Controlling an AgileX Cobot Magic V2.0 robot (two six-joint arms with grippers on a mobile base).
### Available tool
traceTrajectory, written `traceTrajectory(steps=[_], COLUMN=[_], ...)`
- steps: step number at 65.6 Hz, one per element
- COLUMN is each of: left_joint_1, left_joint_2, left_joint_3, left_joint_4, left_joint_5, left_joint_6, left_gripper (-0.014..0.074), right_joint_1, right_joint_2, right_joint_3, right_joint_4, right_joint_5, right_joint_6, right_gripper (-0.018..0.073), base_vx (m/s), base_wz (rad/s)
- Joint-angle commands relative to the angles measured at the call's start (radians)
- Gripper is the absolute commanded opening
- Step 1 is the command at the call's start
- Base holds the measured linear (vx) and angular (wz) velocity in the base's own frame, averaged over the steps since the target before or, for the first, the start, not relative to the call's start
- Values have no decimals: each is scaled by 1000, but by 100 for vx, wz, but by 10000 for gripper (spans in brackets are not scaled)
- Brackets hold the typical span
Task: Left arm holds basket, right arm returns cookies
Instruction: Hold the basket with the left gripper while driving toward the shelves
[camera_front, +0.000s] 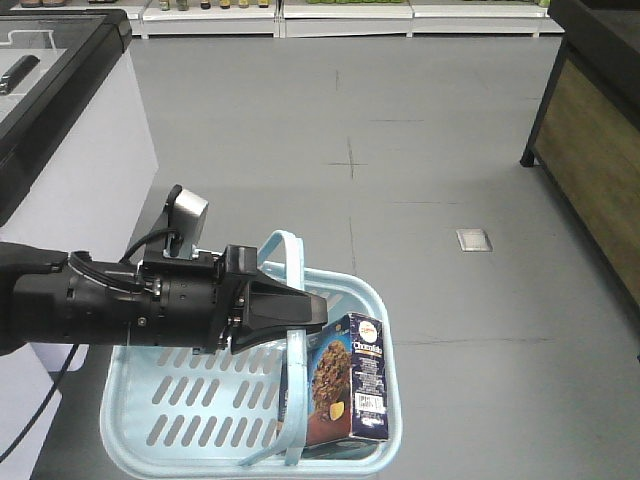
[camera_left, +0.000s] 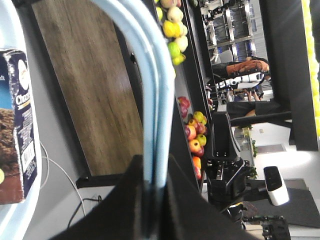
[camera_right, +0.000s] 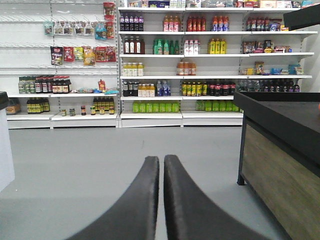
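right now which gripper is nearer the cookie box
Left. The left gripper grips the basket handle beside the cookie box; the right gripper faces store shelves, with no box in its view.

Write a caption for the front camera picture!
Left gripper clamps the basket handle; the cookies stand inside the basket.

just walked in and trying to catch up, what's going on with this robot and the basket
The left gripper is clamped on the handle of the light blue basket, holding it up. The Chocofello cookies box stands upright inside the basket, on its right side in the front view. The right gripper is empty, with its fingers nearly together. It points toward the drink shelves, nowhere near the box, so the cookies have not been taken out yet.
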Motion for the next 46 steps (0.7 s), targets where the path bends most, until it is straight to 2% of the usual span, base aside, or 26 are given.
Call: traceTrajectory(steps=[1, 46], left_joint_1=[-6, -5], left_joint_2=[-41, -41], left_joint_3=[-35, -35], left_joint_4=[-121, -121], left_joint_5=[62, 62], left_joint_6=[6, 6], left_gripper=[-3, -3], right_joint_1=[-1, -1], right_joint_2=[-12, -12], right_joint_3=[16, 16], right_joint_4=[-10, -10], right_joint_5=[-77, -77], right_joint_6=[-8, -8], right_gripper=[-6, -6], base_vx=[41, 43], base_wz=[6, 4])
